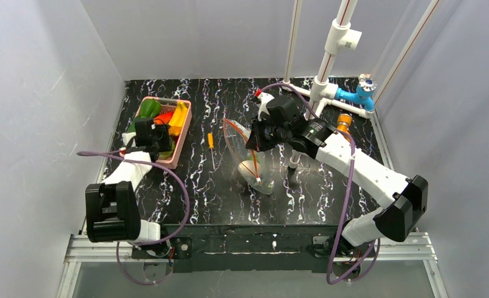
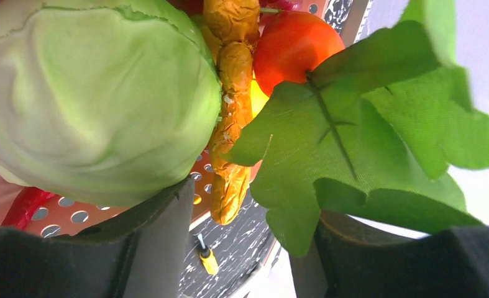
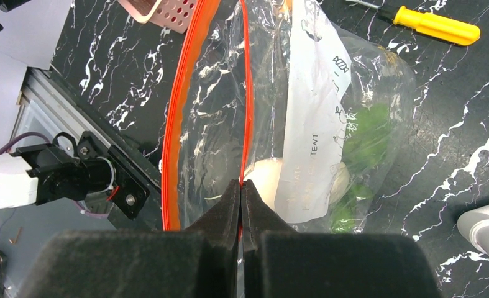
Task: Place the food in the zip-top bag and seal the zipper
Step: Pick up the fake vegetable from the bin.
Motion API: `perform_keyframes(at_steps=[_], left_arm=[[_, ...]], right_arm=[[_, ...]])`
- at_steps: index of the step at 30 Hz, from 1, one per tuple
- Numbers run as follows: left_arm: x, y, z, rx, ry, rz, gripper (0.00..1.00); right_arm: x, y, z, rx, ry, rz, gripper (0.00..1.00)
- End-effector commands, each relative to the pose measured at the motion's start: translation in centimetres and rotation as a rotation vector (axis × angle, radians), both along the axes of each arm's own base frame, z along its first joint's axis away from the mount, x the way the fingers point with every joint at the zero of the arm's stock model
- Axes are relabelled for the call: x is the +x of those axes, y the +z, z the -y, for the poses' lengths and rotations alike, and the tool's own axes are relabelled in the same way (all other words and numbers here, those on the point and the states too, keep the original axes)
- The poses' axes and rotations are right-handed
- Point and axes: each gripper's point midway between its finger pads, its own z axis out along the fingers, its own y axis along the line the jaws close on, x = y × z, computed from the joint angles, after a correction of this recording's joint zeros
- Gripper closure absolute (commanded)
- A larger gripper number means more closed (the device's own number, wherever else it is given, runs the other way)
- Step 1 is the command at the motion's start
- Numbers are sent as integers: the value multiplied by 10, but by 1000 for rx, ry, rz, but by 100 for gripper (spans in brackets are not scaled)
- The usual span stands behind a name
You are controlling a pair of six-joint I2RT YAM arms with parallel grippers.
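The clear zip-top bag [image 1: 254, 162] stands mid-table with its mouth open. My right gripper [image 1: 257, 141] is shut on its rim. In the right wrist view the gripper [image 3: 241, 184] pinches one orange-red zipper strip [image 3: 247, 93], and the other strip [image 3: 178, 112] bows out to the left. The bag [image 3: 378, 81] holds a white radish [image 3: 268, 177] with green leaves [image 3: 367, 133], behind a white label [image 3: 319, 118]. My left gripper [image 1: 148, 133] is open over the pink basket [image 1: 182, 138]. Its fingers [image 2: 161, 242] stand beside a green cabbage [image 2: 99, 93], a red-orange ball [image 2: 294, 43], a yellow-orange piece [image 2: 232, 87] and a green leaf [image 2: 366, 124].
A yellow-handled screwdriver [image 1: 210, 141] lies between the basket and the bag, and also shows in the right wrist view [image 3: 437, 26] and the left wrist view [image 2: 207, 259]. White pipes [image 1: 329, 62] with a blue fitting [image 1: 357, 96] stand at the back right. Grey walls enclose the table.
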Motion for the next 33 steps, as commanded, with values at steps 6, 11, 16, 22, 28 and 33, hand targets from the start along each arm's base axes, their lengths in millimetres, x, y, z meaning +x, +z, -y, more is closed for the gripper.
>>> perform_keyframes(at_steps=[6, 11, 16, 22, 28, 33], left_arm=[[7, -9, -5, -14, 52, -4, 51], [12, -18, -5, -2, 44, 14, 54], [15, -23, -3, -7, 34, 37, 64], [17, -22, -2, 1, 18, 42, 78], [17, -9, 0, 6, 2, 79, 100], [9, 17, -1, 29, -6, 111, 100]], right_arm=[[16, 19, -3, 49, -40, 39, 99], [17, 22, -5, 56, -39, 39, 99], [17, 24, -4, 56, -41, 41, 99], [16, 25, -4, 60, -42, 41, 99], [15, 26, -3, 61, -41, 40, 99], [15, 27, -1, 59, -49, 45, 99]])
